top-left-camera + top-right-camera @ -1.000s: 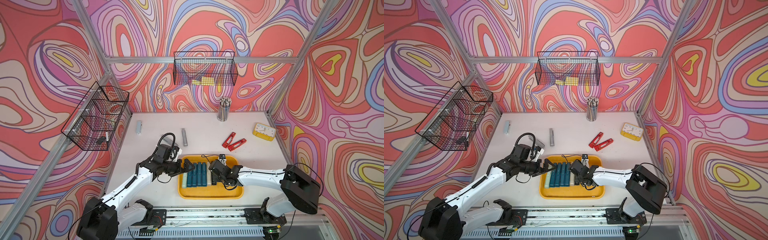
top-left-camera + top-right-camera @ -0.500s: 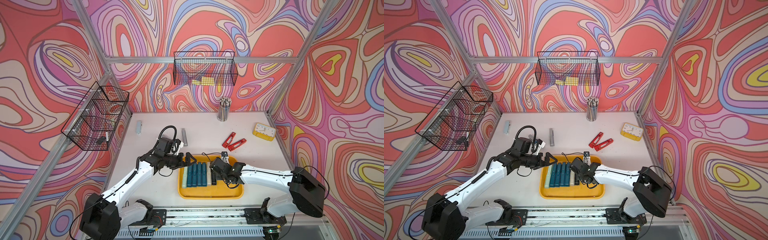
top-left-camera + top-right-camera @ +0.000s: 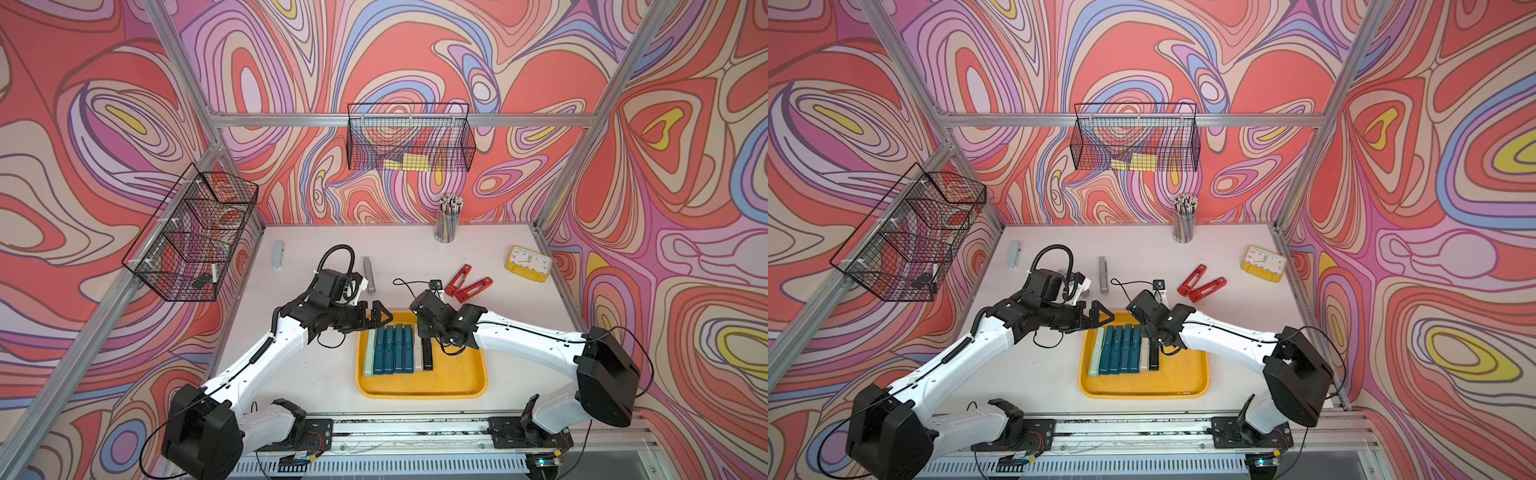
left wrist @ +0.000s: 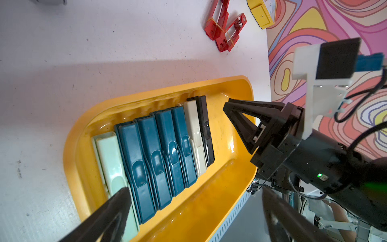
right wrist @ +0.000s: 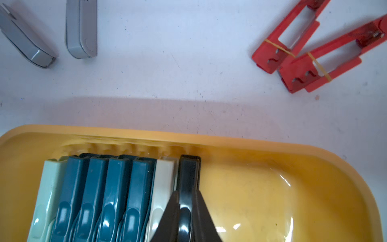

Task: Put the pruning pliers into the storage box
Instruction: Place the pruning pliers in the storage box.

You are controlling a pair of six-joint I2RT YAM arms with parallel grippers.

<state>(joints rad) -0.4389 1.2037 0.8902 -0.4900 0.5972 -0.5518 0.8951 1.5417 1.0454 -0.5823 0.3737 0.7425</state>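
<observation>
while the left gripper [image 3: 376, 316] gapes wide, the right gripper [image 5: 186, 191] holds its tapered fingers clear of the glossy black pliers [image 5: 188, 167] in the yellow storage box [image 5: 293, 151].

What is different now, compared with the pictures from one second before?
The open left gripper moved farther out, to the far rim of the yellow plastic tray. The right gripper shifted the same way, its jaws raised clear of the black plastic bar tool. The other tools stayed put.
</observation>
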